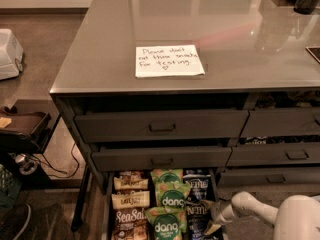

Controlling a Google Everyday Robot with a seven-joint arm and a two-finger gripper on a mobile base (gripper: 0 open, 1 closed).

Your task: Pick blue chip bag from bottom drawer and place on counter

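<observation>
Bottom drawer (106, 210) open, three columns of snacks: brown bags (129, 220) left, green bags (169, 200) middle, blue chip bag (196, 217) right, second blue bag (196, 179) behind it. Gripper (215, 218) low at drawer's right side, just beside blue chip bag. Counter (240, 39) holds handwritten note (169, 60).

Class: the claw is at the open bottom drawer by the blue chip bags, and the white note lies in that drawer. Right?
No. The camera view shows the note on the counter; the claw is at the bottom drawer by the blue chip bag.
</observation>
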